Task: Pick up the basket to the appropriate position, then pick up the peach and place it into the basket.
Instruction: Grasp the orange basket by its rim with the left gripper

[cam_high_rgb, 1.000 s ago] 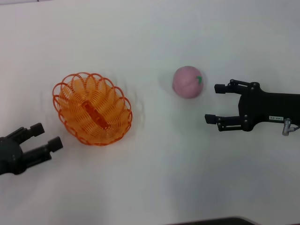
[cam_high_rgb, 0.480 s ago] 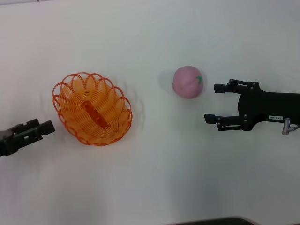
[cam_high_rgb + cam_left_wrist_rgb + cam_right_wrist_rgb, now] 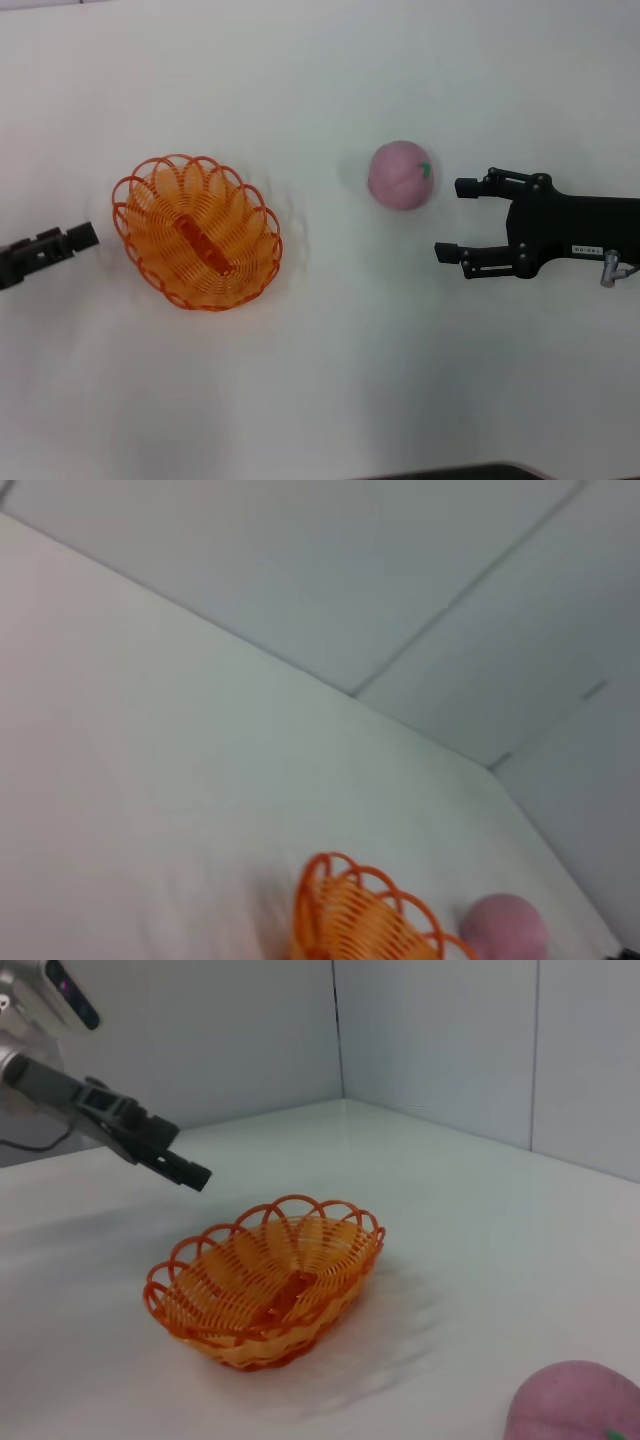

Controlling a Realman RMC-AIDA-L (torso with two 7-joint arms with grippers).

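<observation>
— Two grippers are in sight. Where does each one sit?

— Left gripper [image 3: 78, 236] hangs just off the basket's [image 3: 197, 232] left rim, raised above the white table [image 3: 320, 380], not touching it. Its fingers are apart. Right gripper [image 3: 449, 218] lies near the peach [image 3: 401, 175], fingers spread wide, holding nothing.

— And the fruit and basket?

— Both rest on the table, well apart. Peach sits to the basket's right, green leaf mark facing the right gripper; basket is empty.

left gripper [image 3: 75, 238] at far left, raised; right gripper [image 3: 450, 218] fingers spread.
</observation>
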